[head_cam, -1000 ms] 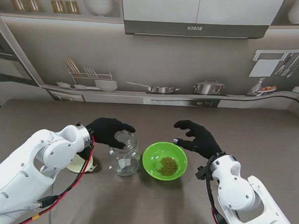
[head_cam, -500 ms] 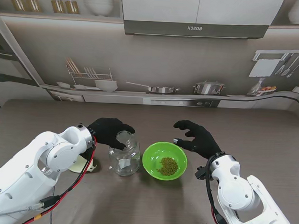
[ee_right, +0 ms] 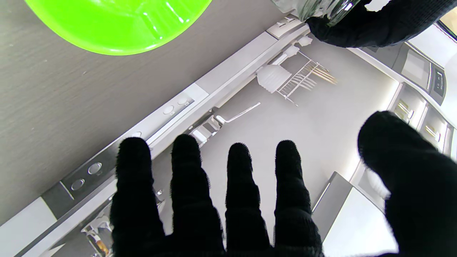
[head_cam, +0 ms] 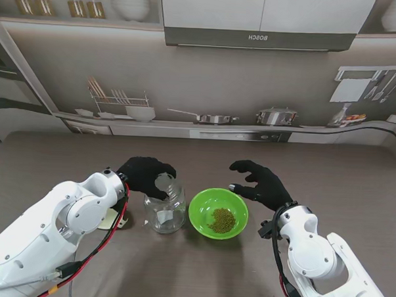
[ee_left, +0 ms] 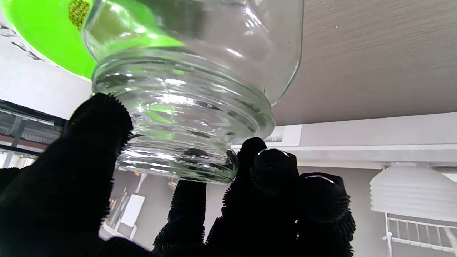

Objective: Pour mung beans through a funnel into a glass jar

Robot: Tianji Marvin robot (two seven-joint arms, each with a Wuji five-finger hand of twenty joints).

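Stand view shows you the glass jar (head_cam: pixel 165 211) on the desk (head_cam: pixel 328 174), with the green bowl (head_cam: pixel 218 213) of mung beans (head_cam: pixel 222 220) just to its right. A pale object (head_cam: pixel 109 218), mostly hidden by the left arm, lies left of the jar. Your left hand (head_cam: pixel 144 175) has its fingers (ee_left: pixel 267 178) wrapped around the jar's threaded neck. Your right hand (head_cam: pixel 262 183) hovers beside the bowl, fingers (ee_right: pixel 239 185) spread, holding nothing.

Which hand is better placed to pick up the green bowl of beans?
Right. The right hand hovers open beside the green bowl, fingers spread, holding nothing. The left hand is closed around the neck of the glass jar.
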